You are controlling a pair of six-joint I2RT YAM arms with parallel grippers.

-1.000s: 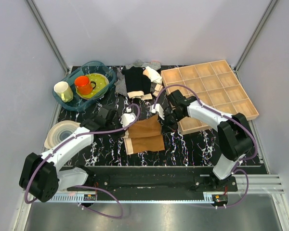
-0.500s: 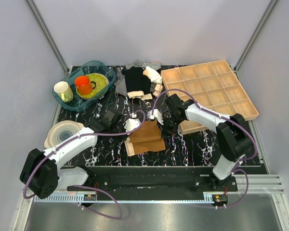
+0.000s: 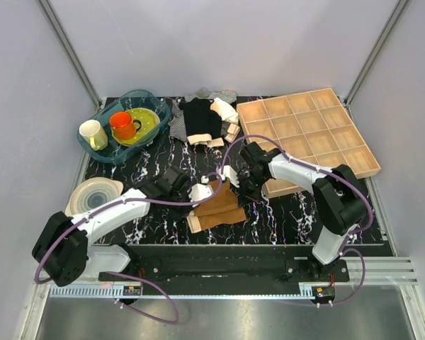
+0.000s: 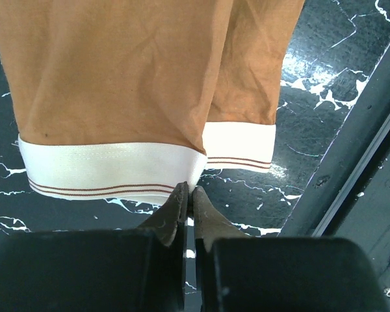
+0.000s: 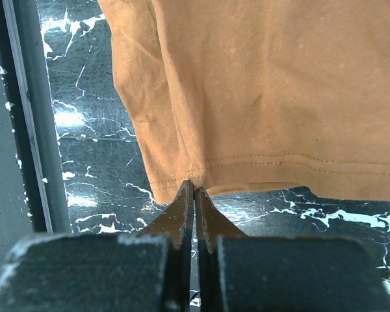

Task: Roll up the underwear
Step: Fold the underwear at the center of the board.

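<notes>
The rust-brown underwear [image 3: 216,204] with a pale beige waistband [image 4: 110,170] lies at the front middle of the black marble table, partly folded over. My left gripper [image 3: 202,190] is shut on the waistband edge [image 4: 190,190] and holds it lifted over the lower layer. My right gripper [image 3: 235,177] is shut on the stitched leg hem [image 5: 194,185] at the garment's far right corner. Both wrist views show the fabric [image 5: 266,84] hanging taut from the fingertips above the table.
A black garment with a beige band [image 3: 200,119] and striped cloth [image 3: 177,122] lie at the back middle. A wooden compartment tray [image 3: 306,134] stands right. A blue bin [image 3: 103,150] with cups sits back left, plates [image 3: 92,195] at left. The table's front rail [image 4: 351,162] is close.
Both grippers have carried their edges of the underwear toward the front of the table, folding the far part over the near part. The visible brown patch has grown shorter.
</notes>
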